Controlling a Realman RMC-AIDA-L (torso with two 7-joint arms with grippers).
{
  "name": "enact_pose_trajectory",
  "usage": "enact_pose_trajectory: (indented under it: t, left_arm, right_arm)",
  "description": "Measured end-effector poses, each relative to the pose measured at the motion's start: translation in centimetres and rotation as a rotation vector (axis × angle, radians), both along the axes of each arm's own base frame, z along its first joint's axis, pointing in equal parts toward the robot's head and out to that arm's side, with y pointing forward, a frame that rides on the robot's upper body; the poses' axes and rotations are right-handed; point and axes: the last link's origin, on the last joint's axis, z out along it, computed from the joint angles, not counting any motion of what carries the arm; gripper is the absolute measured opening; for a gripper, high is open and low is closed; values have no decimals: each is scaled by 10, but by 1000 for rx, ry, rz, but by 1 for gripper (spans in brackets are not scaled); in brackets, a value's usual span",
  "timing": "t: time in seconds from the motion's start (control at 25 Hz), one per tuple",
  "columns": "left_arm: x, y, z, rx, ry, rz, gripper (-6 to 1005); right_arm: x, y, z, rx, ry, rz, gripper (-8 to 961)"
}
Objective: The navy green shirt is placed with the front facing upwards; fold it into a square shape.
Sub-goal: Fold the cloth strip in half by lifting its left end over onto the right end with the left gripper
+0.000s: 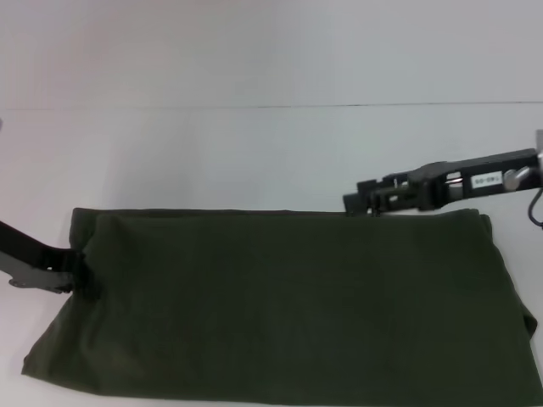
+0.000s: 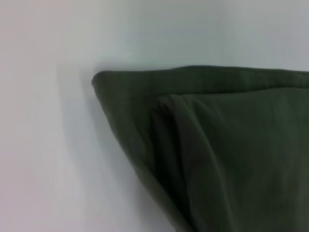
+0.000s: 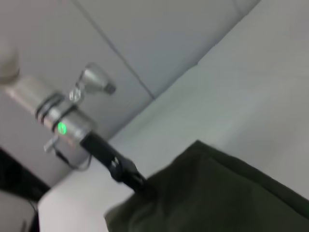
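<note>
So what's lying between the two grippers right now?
In the head view, only the folded navy green shirt spans from the left gripper to the right gripper; nothing else.

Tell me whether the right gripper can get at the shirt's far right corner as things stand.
Probably yes: the right gripper hovers at the navy green shirt's far edge, nothing lying between it and that corner.

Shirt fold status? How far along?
Done: the navy green shirt already lies folded into a wide band, plain side up, layers showing at its corner. In hand: left gripper at its left edge; the right gripper is open and empty above the far edge. Left: folding the band into a square.
</note>
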Motion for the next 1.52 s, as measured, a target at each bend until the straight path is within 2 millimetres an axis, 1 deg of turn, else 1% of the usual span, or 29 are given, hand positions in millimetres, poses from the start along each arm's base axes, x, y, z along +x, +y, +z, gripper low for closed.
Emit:
enact_pose_trajectory:
  t: [0.04,0.12,0.28,0.48,0.6,0.8,1.0,1.12,1.16,1.4,1.52]
  left_arm:
    - [0,-1,0,-1,-1,1,78]
    - [0,-1,1,0,-2,0,78]
    - [2,-1,2,3,-16,-4,78]
    - [5,0,2,5,-25,-16,78]
    - [6,0,2,5,-27,-22,78]
    - [7,0,1,9,-40,-25,78]
    - [8,0,1,11,-47,-27,78]
    - [9,1,1,15,-54,-30,78]
    - [9,1,1,17,-59,-32,78]
    - [16,3,2,30,-111,-53,77]
    - [21,4,3,37,-148,-68,77]
  right_arm:
    - [-3,1,-2,5,-30,42,852]
    - [-6,0,-11,12,-68,110,811]
    - [-10,-6,-31,13,-84,224,728]
    - [-9,-15,-51,34,-99,346,468]
    - [-1,-20,-61,45,-120,408,222]
    - [16,-25,-73,67,-152,430,26]
    - [26,-28,-80,86,-180,454,3]
    - [32,-28,-90,90,-229,474,-2]
    - [32,-28,-90,90,-229,474,-2]
    - [35,-26,-107,84,-290,486,-1]
    - [33,-25,-110,89,-289,491,-1]
